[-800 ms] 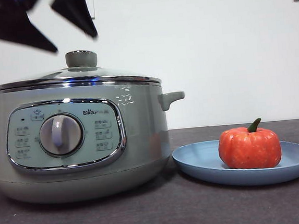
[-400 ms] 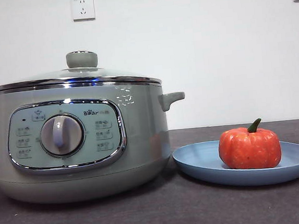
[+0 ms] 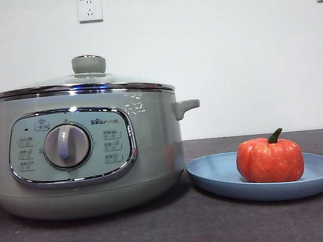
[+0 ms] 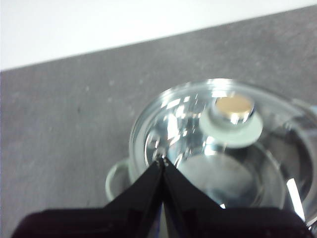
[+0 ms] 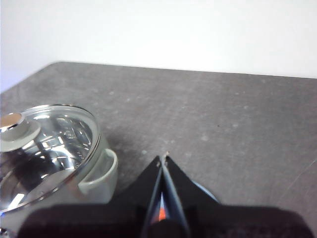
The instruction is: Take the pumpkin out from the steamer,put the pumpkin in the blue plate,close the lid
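Orange-red, the pumpkin (image 3: 269, 161) sits upright in the blue plate (image 3: 217, 175) just beside the steamer (image 3: 153, 155); the lid (image 3: 81, 81) rests seated on its rim; all three steps appear complete; the left gripper (image 4: 162, 159) and right gripper (image 5: 163, 157) hang above, jaws pressed together, empty.

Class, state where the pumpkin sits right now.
In the front view, the pumpkin rests on the blue plate, right of the steamer.
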Action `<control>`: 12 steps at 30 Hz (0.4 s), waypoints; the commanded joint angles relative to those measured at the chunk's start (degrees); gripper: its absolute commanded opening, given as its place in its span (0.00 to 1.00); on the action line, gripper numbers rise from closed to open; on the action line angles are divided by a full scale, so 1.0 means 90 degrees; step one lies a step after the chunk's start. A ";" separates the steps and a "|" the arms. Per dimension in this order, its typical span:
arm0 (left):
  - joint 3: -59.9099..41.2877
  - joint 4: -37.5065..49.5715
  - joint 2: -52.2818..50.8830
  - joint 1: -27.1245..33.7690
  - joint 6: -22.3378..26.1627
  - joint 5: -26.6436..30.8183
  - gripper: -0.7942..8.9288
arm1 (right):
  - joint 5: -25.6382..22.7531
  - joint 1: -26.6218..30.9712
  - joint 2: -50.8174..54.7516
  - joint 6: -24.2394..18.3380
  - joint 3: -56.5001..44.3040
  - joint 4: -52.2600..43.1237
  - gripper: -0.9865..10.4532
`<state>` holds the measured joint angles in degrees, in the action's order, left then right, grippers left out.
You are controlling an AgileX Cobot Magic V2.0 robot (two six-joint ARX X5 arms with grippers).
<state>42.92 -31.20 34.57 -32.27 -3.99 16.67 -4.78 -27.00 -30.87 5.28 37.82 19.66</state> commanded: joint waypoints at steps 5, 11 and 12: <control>-0.0646 -0.0097 -0.0607 0.0010 -0.0284 -0.0005 0.08 | -0.0029 -0.0007 0.0466 0.0316 -0.0607 -0.0262 0.09; -0.0644 -0.0493 -0.0600 0.0010 -0.0270 -0.0034 0.08 | -0.0002 -0.0007 0.0461 0.0308 -0.0607 -0.0250 0.09; -0.0644 -0.0529 -0.0600 0.0010 -0.0270 -0.0034 0.08 | -0.0010 -0.0007 0.0461 0.0308 -0.0607 -0.0250 0.09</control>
<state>37.17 -36.03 29.30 -32.27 -6.04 16.40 -4.86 -27.00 -26.81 7.38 32.58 17.76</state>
